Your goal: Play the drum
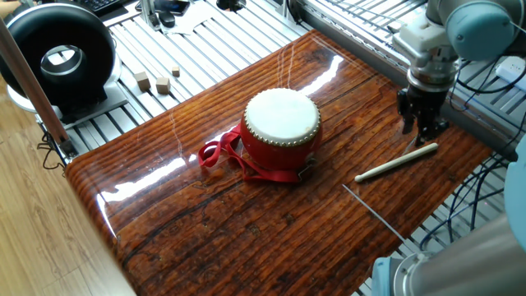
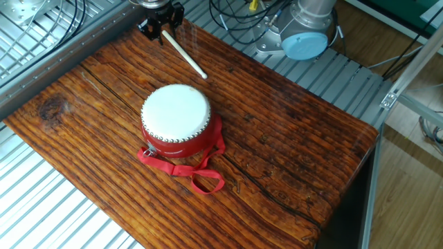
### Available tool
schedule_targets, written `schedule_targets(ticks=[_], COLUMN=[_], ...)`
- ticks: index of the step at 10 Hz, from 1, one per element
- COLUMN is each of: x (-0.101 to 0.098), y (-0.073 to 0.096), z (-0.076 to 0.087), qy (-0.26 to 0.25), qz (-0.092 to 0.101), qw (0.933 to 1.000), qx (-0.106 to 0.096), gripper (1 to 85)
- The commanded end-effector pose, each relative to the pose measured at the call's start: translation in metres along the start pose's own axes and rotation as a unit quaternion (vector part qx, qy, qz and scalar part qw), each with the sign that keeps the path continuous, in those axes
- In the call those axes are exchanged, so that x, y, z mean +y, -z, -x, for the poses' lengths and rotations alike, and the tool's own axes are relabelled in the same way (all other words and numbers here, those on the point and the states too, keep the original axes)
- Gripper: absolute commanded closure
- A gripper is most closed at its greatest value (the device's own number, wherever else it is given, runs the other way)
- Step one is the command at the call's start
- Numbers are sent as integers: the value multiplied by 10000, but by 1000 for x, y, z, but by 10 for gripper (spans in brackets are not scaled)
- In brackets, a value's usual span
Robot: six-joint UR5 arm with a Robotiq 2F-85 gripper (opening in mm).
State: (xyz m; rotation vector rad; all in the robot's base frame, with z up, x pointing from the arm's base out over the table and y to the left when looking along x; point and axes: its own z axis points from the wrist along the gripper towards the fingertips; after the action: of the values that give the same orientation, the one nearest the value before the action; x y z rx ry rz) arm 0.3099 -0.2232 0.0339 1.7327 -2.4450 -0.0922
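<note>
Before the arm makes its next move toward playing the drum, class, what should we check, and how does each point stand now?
1. Stick lies flat on the table, free of the drum: ok.
2. Gripper is above the stick's far end: ok.
3. Fingers open wide enough to straddle the stick: cannot tell.
4. Drum sits upright, skin facing up: ok.
5. Red strap lies away from the stick: ok.
6. Stick is already held: not ok.
</note>
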Motion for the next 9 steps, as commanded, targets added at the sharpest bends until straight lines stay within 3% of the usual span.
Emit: schedule_targets(ticks=[1,4,6,7,8,9], x=[7,6,8,13,20,29], y=[-7,-10,-10,-10,-9,-8], z=[5,7,1,-1,-11,-3], qy=[-174,-320,-375,-360,-253,-245], qz=[101,80,116,209,334,509], qw=[9998,9995,9992,9990,9985,9982], qx=[10,2,121,157,353,211], gripper=[417,410,410,410,407,410])
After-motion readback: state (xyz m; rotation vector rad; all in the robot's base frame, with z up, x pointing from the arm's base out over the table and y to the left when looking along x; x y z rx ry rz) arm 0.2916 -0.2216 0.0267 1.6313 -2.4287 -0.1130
